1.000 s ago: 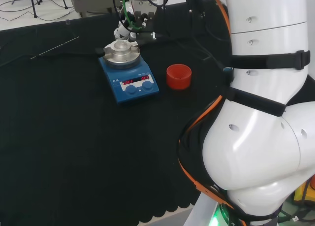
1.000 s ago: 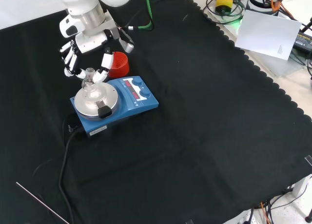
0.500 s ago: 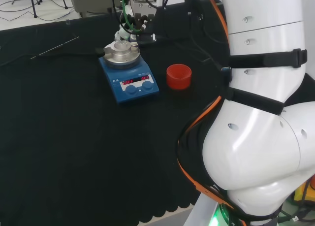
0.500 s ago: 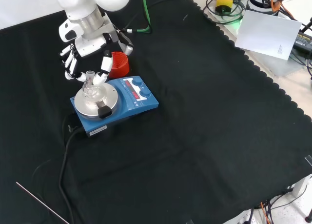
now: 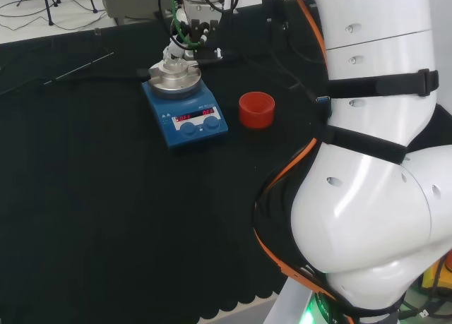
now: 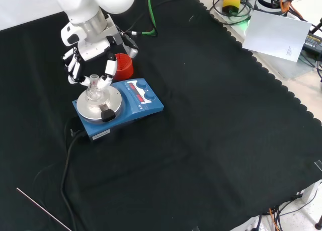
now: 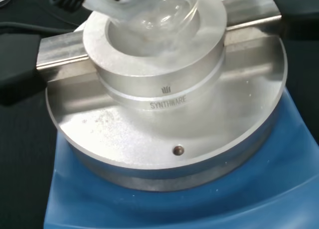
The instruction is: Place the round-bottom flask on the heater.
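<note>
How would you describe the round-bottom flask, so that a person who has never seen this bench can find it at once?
Find the blue heater on the black cloth; it carries a round silver block. The round-bottom flask sits in that block, its neck up between the fingers of the hand. It is clear glass, unlike the solid red ring behind the heater.

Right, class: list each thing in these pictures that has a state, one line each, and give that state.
round-bottom flask: upright, seated in the heater's metal block.
heater: red display lit.
hand: fingers curled round the flask's neck.
red ring stand: bare, upright beside the heater.
</note>
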